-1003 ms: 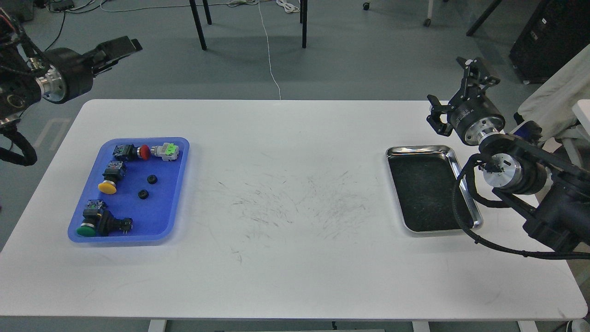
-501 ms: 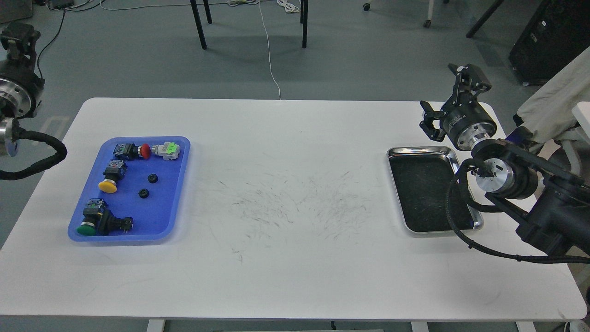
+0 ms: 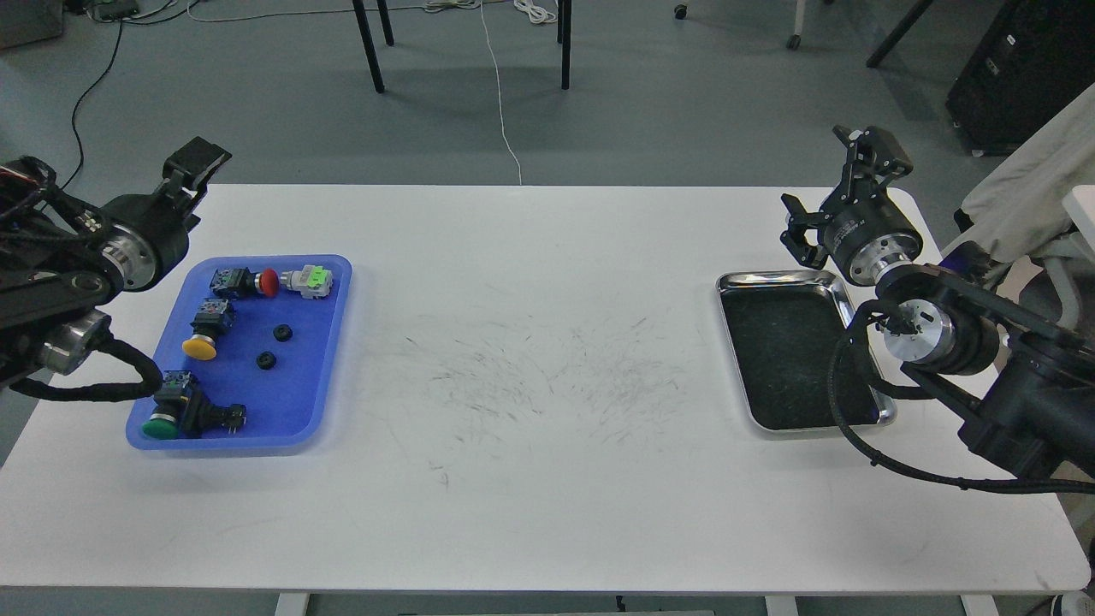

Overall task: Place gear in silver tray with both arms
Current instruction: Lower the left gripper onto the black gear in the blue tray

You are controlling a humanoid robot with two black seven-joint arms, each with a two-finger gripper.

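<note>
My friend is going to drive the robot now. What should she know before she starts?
Left gripper: above the table's far left edge, holding nothing; its fingers cannot be told apart.
Right gripper: open and empty, beyond the far end of the shiny rectangular silver tray.
Silver tray: nothing in it.
Blue plastic tray on the left: two small black round gears among red, yellow and green push-button switches.
Done: nothing moved yet.
Left: pick up a gear and get it into the silver tray, using both arms.
</note>
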